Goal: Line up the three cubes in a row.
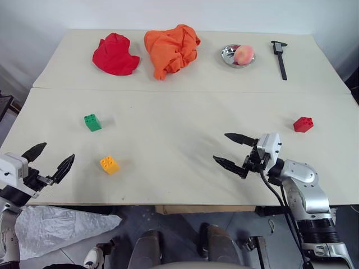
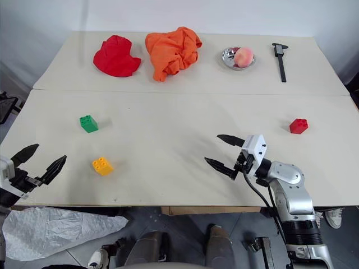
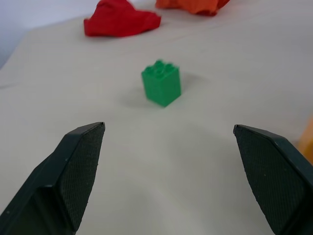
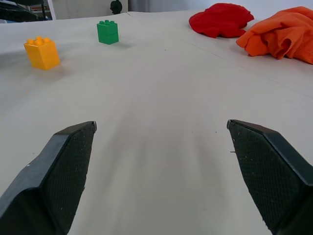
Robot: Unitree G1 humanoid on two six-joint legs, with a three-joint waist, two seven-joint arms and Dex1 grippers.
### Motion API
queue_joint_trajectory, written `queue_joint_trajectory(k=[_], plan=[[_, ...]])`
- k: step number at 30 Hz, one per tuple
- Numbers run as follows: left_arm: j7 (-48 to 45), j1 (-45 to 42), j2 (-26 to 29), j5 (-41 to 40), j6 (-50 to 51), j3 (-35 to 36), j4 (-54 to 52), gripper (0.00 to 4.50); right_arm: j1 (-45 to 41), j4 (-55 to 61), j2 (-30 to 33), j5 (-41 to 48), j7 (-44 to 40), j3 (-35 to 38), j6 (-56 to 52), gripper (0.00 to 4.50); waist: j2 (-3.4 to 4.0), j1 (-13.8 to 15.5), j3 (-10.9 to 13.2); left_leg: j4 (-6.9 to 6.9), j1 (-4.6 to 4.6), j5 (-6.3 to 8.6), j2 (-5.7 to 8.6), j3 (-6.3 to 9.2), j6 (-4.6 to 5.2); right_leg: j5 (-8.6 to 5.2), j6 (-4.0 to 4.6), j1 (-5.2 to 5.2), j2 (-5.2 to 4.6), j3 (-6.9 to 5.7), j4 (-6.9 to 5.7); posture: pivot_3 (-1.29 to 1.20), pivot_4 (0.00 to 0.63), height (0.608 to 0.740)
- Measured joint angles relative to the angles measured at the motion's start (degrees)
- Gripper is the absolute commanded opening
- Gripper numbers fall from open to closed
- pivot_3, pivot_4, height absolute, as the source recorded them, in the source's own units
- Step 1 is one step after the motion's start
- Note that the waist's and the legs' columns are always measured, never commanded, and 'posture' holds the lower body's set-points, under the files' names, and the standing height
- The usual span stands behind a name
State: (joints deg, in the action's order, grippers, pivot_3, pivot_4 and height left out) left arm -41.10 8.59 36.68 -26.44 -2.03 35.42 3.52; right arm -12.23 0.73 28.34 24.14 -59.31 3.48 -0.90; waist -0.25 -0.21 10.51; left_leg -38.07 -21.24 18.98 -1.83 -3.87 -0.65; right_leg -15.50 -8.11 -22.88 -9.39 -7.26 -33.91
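Nothing is lined up yet: green cube [image 1: 92, 122], yellow cube [image 1: 109, 164] and red cube [image 1: 303, 124] lie scattered on the surface [image 1: 179, 112], my left gripper [image 1: 49, 161] and right gripper [image 1: 234, 150] spreading their fingers wide, empty.

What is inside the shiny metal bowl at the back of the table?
A peach-coloured fruit sits inside the metal bowl. It takes up most of the bowl, so whatever might lie underneath the fruit is covered and can't be seen.

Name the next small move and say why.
Probably ease the open right claw over to the red cube, which sits on its side of the table. The yellow cube lies close by the green one, while the red cube sits far off to the right; nothing is held yet.
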Motion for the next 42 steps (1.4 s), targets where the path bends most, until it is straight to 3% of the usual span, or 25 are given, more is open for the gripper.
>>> queue_joint_trajectory(k=[5,9,12,17,22,26,31,35,42], plan=[[0.4,-0.3,0.1,-1.6,3.1,0.1,-1.1,4.48,0.6,1.1,0.0,-0.2,0.8,0.0,1.5,4.5,0.0,0.1,0.0,-0.02,0.0,0.0,0.0,0.0,0.0,0.0,0.0,0.0,0.0,0.01,-0.02,0.0,0.15,0.74],[-4.7,-0.6,3.5,-5.8,9.6,-1.5,-5.6,4.48,2.7,2.0,-0.1,-0.1,3.8,2.4,3.4,4.5,-0.02,0.2,0.0,-0.06,-0.01,0.01,0.02,-0.01,0.01,0.0,0.0,0.0,-0.01,0.05,-0.02,0.0,0.15,0.74],[-9.9,-4.1,7.0,-4.1,8.3,-9.0,-12.9,4.48,5.7,5.4,0.3,1.8,9.0,8.9,2.0,4.5,0.02,0.8,0.0,-0.08,-0.02,0.01,0.04,-0.02,0.0,0.01,-0.01,0.0,-0.02,0.07,-0.01,0.0,0.15,0.74],[-13.5,-16.5,6.7,-3.9,9.3,-19.1,-16.5,4.48,14.3,8.4,5.4,1.8,13.0,20.7,2.0,4.5,0.1,1.7,0.0,-0.06,0.0,0.02,0.04,-0.05,-0.01,0.0,-0.01,0.02,0.02,0.07,0.0,0.0,0.15,0.74],[-18.5,-21.7,5.6,-2.7,10.6,-28.8,-15.9,4.48,21.3,0.6,7.9,1.2,13.3,30.6,4.9,4.5,0.12,1.3,0.0,-0.06,0.06,0.04,0.03,-0.21,0.02,0.01,-0.02,0.03,0.05,0.17,0.04,0.0,0.15,0.74],[-20.0,-25.1,3.1,-4.5,15.9,-31.9,-13.9,4.48,22.3,-5.6,8.4,1.3,14.0,33.6,5.2,4.5,0.13,0.6,0.0,-0.1,0.12,0.01,0.01,-0.24,0.04,0.02,-0.04,0.03,0.06,0.26,-0.03,0.0,0.15,0.74],[-20.0,-25.8,2.1,-4.2,16.8,-32.7,-14.0,4.48,17.4,-7.3,9.4,1.3,18.9,33.4,-0.1,4.5,0.15,-0.2,0.0,-0.12,0.17,0.0,-0.01,-0.28,0.03,0.03,-0.06,0.04,0.07,0.35,-0.07,0.0,0.15,0.74],[-17.5,-23.7,-0.4,-5.3,19.5,-32.5,-15.2,4.48,2.9,-9.1,11.2,-1.5,25.9,26.5,-8.5,4.5,0.3,-1.3,0.0,-0.26,0.16,-0.02,0.0,-0.35,0.08,0.09,-0.17,0.04,0.06,0.51,-0.11,0.0,0.15,0.74],[-16.0,-23.6,-0.5,-5.9,21.5,-31.9,-16.8,4.48,-15.3,-22.3,14.8,-5.3,29.3,18.5,-19.0,4.5,0.3,0.4,0.0,-0.36,-0.01,0.0,0.04,-0.25,0.11,0.1,-0.17,0.03,0.06,0.39,-0.04,0.0,0.15,0.74]])
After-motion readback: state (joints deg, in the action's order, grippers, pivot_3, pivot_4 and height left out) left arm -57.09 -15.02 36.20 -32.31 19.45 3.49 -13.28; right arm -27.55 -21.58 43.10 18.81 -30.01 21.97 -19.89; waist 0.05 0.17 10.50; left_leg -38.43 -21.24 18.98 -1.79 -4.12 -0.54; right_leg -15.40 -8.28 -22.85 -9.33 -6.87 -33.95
